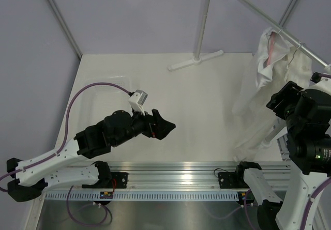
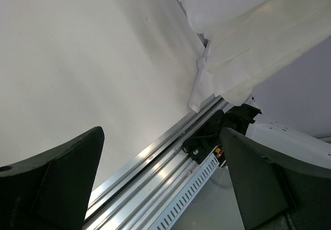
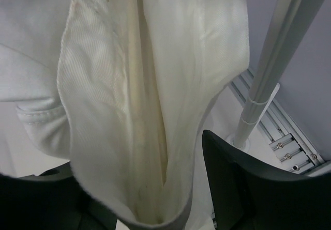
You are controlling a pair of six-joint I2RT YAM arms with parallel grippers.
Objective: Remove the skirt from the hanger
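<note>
The skirt hangs from the rail, with a thick fold of it dropping between the fingers of the right gripper. The fingers stand on either side of the cloth, but whether they actually pinch it cannot be told. If they catch only a loose outer layer, a pull would likely let the cloth slip free or drag the hanger, hidden in the folds, along with it, and the pole just right of the fingers could get knocked. The left gripper is spread wide and empty, with the skirt well off ahead of it, too far to steady anything.

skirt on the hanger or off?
On. The skirt hangs from the rail at the far right. Its fabric lies inside the right claw, but whether it is gripped is unclear.
</note>
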